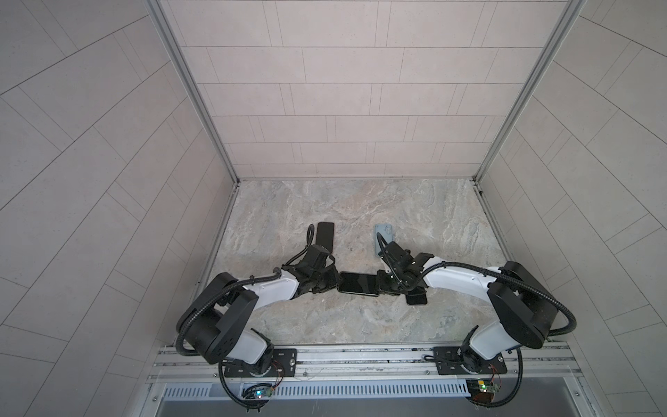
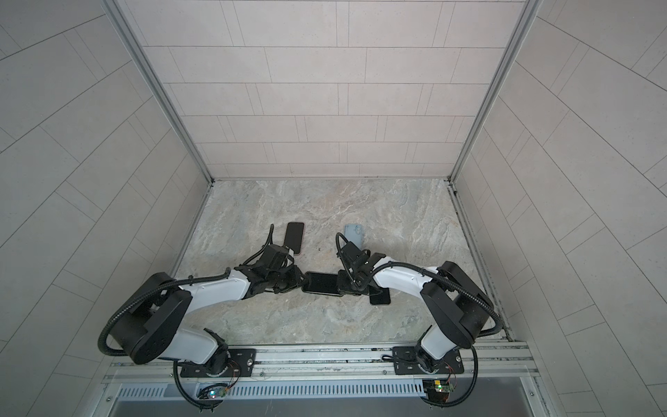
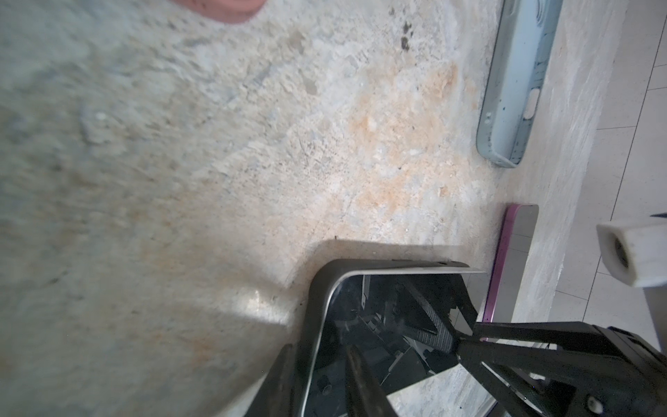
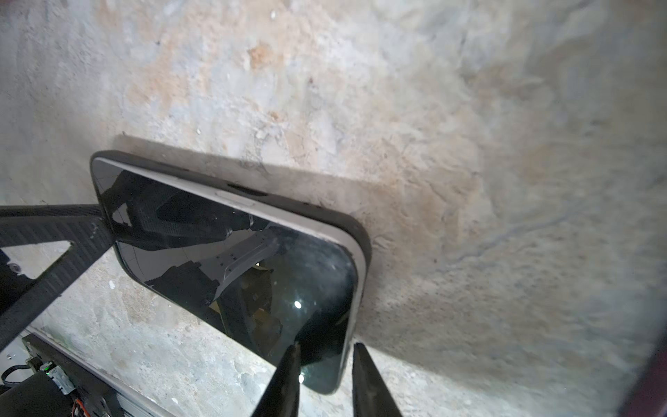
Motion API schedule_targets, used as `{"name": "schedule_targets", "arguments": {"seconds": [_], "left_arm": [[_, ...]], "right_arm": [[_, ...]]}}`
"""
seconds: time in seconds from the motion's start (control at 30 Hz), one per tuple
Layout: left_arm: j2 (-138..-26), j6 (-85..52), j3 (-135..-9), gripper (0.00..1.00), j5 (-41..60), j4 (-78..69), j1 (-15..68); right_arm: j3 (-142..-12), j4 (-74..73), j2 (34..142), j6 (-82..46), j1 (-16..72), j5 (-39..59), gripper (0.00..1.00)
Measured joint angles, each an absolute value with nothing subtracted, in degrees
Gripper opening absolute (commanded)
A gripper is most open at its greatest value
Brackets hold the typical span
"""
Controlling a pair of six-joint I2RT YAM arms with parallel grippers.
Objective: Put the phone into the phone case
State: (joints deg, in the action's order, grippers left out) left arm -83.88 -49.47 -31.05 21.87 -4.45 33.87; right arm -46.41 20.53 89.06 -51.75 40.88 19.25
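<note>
1. Phone (image 1: 359, 283) lies near the middle of the table (image 1: 361, 325), closer to the front edge than to the rear edge. Its long side runs left to right and its screen faces up.
2. A black phone case (image 4: 317, 209) sits under and around it. In the right wrist view the phone's pale side band stands proud of the case rim along one long edge.
3. The left gripper (image 3: 321, 348) is at the phone's left end with its fingers a little apart, one over the screen and one just outside the case rim. I cannot tell whether they pinch that end.
4. The right gripper (image 4: 326, 346) is at the phone's right end, near a corner. Its fingers are also a little apart, one over the screen and one just beyond the edge, and I cannot tell whether they clamp it.
5. A light blue case (image 1: 382, 236) lies further toward the rear edge, right of the middle.
6. A dark phone with a reddish rim (image 1: 325, 234) lies left of the middle, level with the light blue case and well apart from it.
7. A purple-edged phone (image 3: 512, 260) lies near the first phone's right end, partly beneath the right arm.
</note>
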Motion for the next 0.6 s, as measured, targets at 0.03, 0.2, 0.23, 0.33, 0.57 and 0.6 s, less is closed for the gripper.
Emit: {"name": "schedule_targets", "arguments": {"seconds": [0.03, 0.2, 0.23, 0.33, 0.57, 0.6], "left_arm": [[-83.9, -49.5, -31.0, 0.31, 21.9, -4.4, 33.9], [-83.9, -49.5, -31.0, 0.30, 21.9, -4.4, 33.9], [-83.9, -49.5, -31.0, 0.31, 21.9, -4.4, 33.9], [-83.9, -49.5, -31.0, 0.30, 21.9, -4.5, 33.9], [-83.9, -49.5, -30.8, 0.30, 21.8, -4.4, 33.7], [-83.9, -49.5, -30.8, 0.30, 21.8, -4.4, 33.7]], "right_arm": [[-46.4, 20.5, 89.1, -51.8, 40.9, 19.2, 0.28], [-46.4, 20.1, 89.4, -52.1, 41.0, 19.3, 0.28], [-46.4, 20.0, 89.4, -52.2, 41.0, 19.3, 0.28], [-46.5, 19.9, 89.7, -52.6, 41.1, 19.3, 0.27], [-46.6, 19.6, 89.7, -53.7, 42.1, 18.5, 0.27], [-46.6, 19.6, 89.7, -53.9, 42.2, 18.4, 0.27]]}}
